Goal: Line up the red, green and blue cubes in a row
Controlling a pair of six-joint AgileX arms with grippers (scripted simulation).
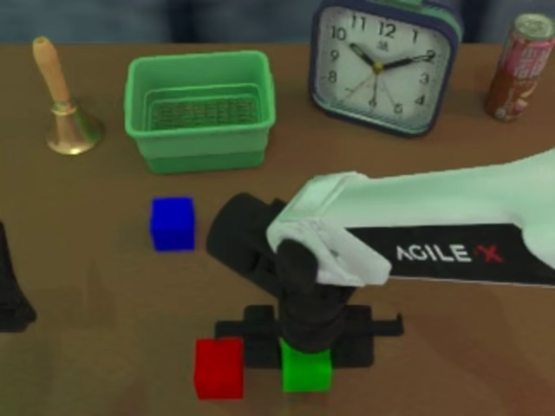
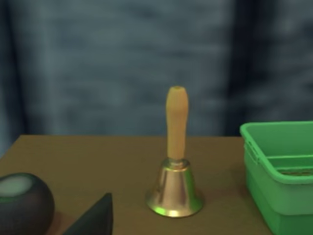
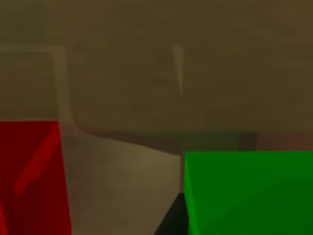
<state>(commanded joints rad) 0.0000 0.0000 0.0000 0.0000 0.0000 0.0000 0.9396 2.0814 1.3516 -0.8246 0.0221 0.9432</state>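
**Green cube brought down beside the red, blue yet to join**

The desk (image 1: 87, 260) carried everything, and my right arm stretched across it from the right side, wrist bent down near the front edge. At the back stood the alarm clock (image 1: 381, 65), the pale green basket (image 1: 199, 108), the drink can (image 1: 520, 68) and the brass bell (image 1: 62, 104), all well apart from the work and, as I judged it, out of the row's way.

My right hand (image 1: 306, 347) sat directly over the green cube (image 1: 306, 371), low at the desk. Was it clamped or let go? I could not tell: the wrist body hid the fingers from above, and the right wrist view showed only cube faces, desk and a dark fingertip at the green cube's left edge. The green cube (image 3: 249, 193) lay just beside the red cube (image 3: 29, 176), a narrow strip of desk between them, their front faces roughly level. That spacing looked deliberate to me: close enough to read as a row, apart enough not to nudge the red one.

The blue cube (image 1: 172, 223) sat alone, farther back and to the left, near the basket's front, not in line yet.

My left arm was parked at the desk's left edge, its hand's state not shown; its wrist view looked at the bell (image 2: 175, 161) and the basket's corner.
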